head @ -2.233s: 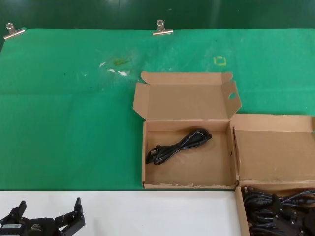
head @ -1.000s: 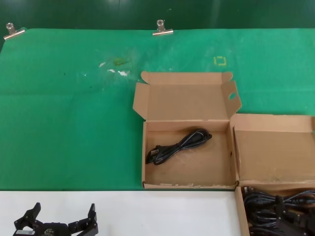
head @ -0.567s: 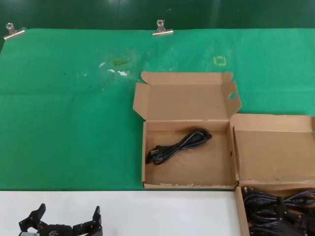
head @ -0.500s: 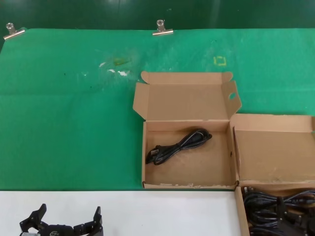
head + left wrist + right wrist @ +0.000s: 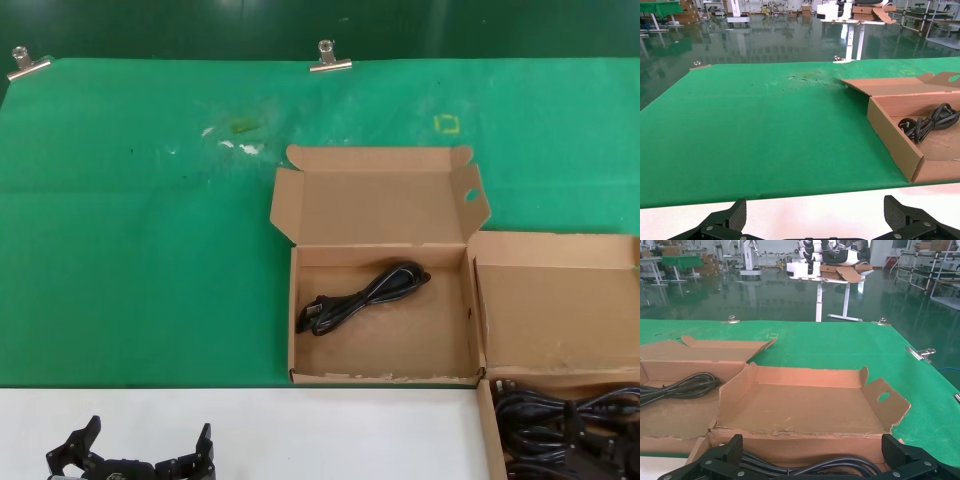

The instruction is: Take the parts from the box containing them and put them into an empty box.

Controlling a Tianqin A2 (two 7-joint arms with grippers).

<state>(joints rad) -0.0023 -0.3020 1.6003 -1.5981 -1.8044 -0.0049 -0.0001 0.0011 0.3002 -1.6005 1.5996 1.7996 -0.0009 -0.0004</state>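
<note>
You have two cardboard boxes (image 5: 381, 312) on the mat, both open. One black cord (image 5: 363, 296) lies in the box far ahead of the left claw (image 5: 135, 452). Two metal clips (image 5: 330, 58) sit at the mat's far edge.

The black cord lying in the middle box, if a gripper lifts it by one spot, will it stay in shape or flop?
Probably it mostly stays in shape: the black cord lies as a compact, folded bundle with a tie visible. Its plug end looks bulkier, so that end would likely hang lower. It seems light for its length, so the box should stay put.
</note>
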